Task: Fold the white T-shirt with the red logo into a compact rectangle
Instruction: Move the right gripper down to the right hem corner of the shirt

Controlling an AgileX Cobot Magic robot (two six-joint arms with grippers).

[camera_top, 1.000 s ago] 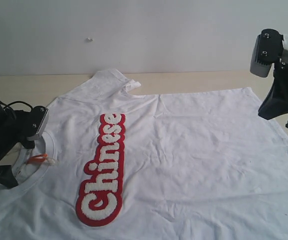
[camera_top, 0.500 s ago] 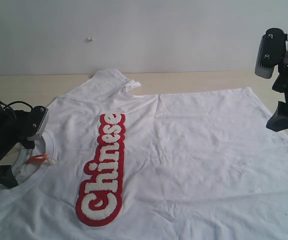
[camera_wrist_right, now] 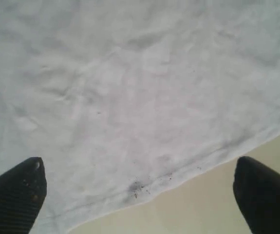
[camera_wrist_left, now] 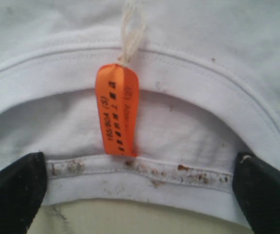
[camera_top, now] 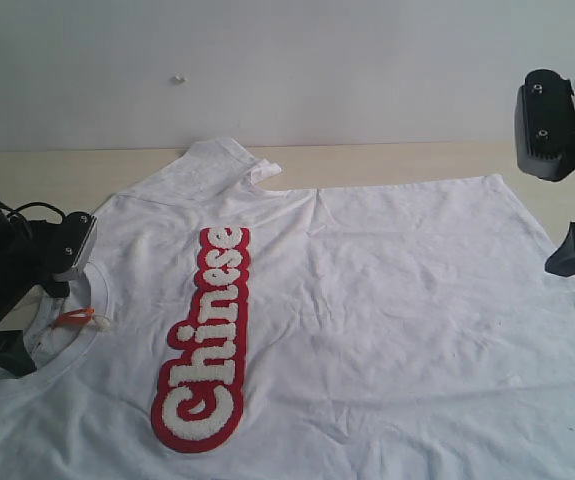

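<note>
The white T-shirt (camera_top: 397,320) lies flat and face up across the lower and middle exterior frame, with the red logo (camera_top: 207,340) running up its lower left. At the left edge the left gripper (camera_wrist_left: 140,195) sits low over the ribbed collar (camera_wrist_left: 203,92) beside the orange tag (camera_wrist_left: 117,109), fingers spread wide and pinching nothing. Farther back at the right edge, the right gripper (camera_wrist_right: 140,195) hangs above the hem (camera_wrist_right: 188,168), likewise spread and empty, with the tan table (camera_top: 387,160) beyond
</note>
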